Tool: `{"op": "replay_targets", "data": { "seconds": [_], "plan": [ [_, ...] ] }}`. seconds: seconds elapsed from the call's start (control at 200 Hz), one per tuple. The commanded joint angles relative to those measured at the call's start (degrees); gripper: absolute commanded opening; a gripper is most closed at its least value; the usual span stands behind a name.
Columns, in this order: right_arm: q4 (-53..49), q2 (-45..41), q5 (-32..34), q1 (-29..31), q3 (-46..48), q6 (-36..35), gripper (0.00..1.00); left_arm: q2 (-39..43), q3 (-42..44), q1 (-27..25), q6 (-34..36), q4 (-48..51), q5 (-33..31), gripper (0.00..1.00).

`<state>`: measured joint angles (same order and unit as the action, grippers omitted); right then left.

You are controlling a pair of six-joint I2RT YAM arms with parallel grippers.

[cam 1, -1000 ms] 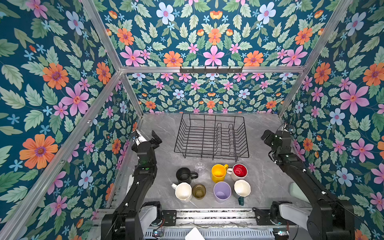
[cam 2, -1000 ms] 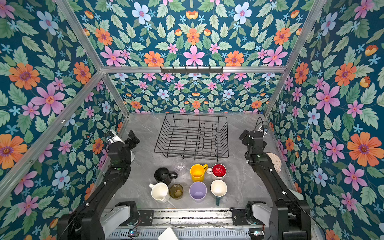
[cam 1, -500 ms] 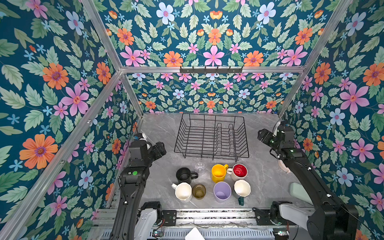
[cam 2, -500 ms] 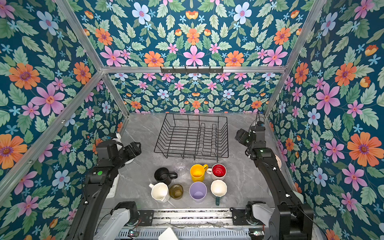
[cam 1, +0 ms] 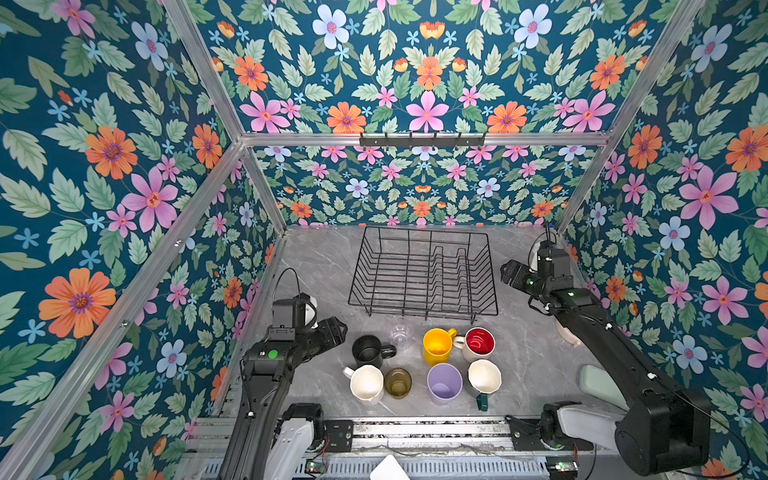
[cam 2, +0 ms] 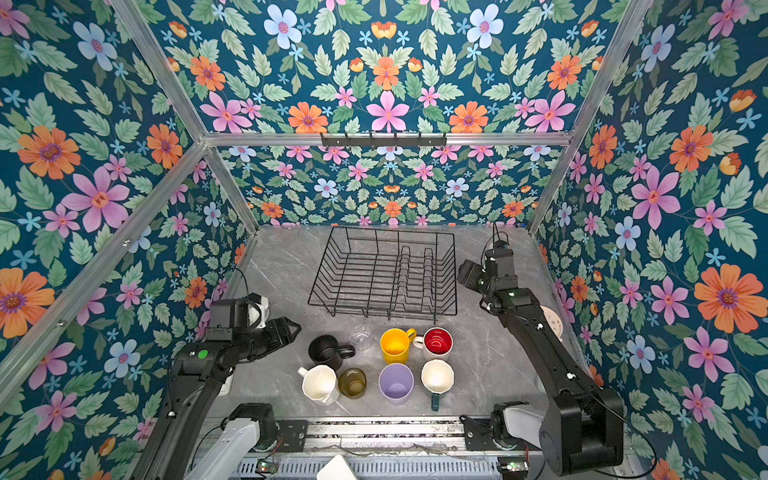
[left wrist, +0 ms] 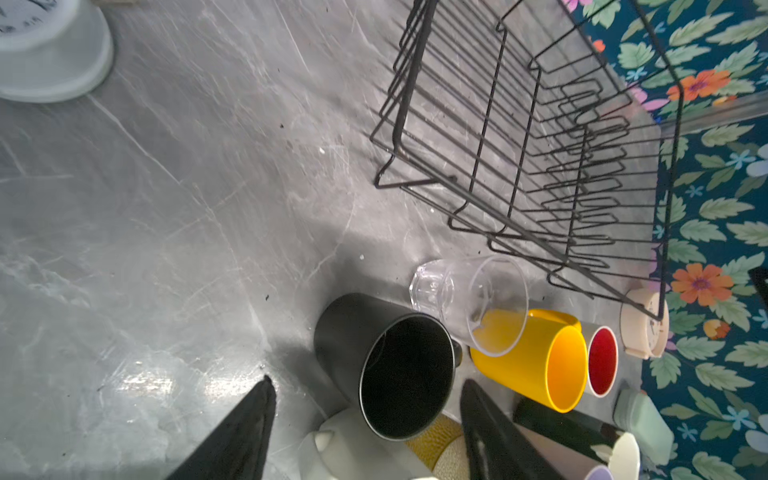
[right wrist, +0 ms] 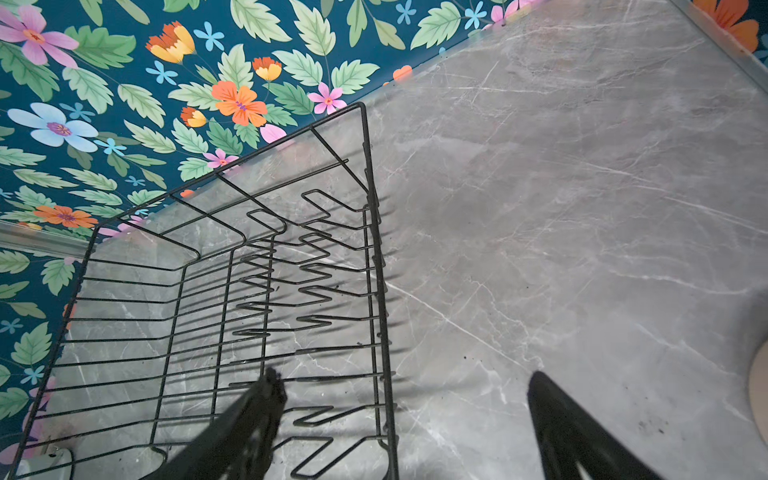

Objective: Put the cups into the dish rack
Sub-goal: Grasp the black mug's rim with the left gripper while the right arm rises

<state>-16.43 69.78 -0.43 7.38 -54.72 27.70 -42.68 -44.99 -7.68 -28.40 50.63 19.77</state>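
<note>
Ceramic, by the look of it, for the black mug [cam 1: 368, 351], yellow mug [cam 1: 436, 345], red-lined mug [cam 1: 480, 343], white mug [cam 1: 366, 383] and teal mug [cam 1: 483, 377]: probably stiff, weighty for their size, slick, and apt to chip against wire. Lighter company beside them: lilac tumbler [cam 1: 444, 382], likely plastic; olive glass [cam 1: 397, 382] and clear glass [cam 1: 400, 332], likely brittle and slippery.

All eight upright on the desk [cam 1: 316, 270], grouped in front of the dish rack [cam 1: 422, 308], none inside it yet.

Left hand [cam 1: 340, 332] just beside the black mug, fingers apart, gripping nothing. Right hand [cam 1: 508, 274] near the rack's right side, fingers wide apart, equally empty.

Probably best taken by the wall: one finger inside the rim, one outside, clear of the handle. For the glasses, a gentler pinch. Worth minding the clear glass, close behind the black and yellow mugs and easy to knock.
</note>
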Motion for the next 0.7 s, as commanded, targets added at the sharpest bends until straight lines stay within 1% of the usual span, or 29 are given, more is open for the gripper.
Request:
{"op": "replay_targets", "data": {
  "seconds": [0.0,0.075,0.145,0.34,0.695],
  "plan": [
    [0.0,-0.1,0.2,0.0,-0.3,0.1,0.92,-1.4,0.2,-5.7,-2.5,-0.5,-4.7,0.72],
    [-0.2,-0.1,0.3,0.0,-0.3,0.2,0.92,-3.3,0.1,-11.0,-4.1,-0.9,-8.4,0.71],
    [-0.5,0.0,0.4,0.0,-0.5,0.2,0.92,-4.6,0.5,-13.4,-5.3,-0.7,-10.6,0.71],
    [-0.7,0.0,0.8,0.0,-0.7,-0.4,0.92,-6.3,1.1,-15.3,-6.2,-0.7,-11.5,0.68],
    [-0.4,0.9,0.4,0.0,-1.3,-0.7,0.92,-11.9,1.9,-21.0,-8.1,-1.8,-13.4,0.64]
  ]
}}
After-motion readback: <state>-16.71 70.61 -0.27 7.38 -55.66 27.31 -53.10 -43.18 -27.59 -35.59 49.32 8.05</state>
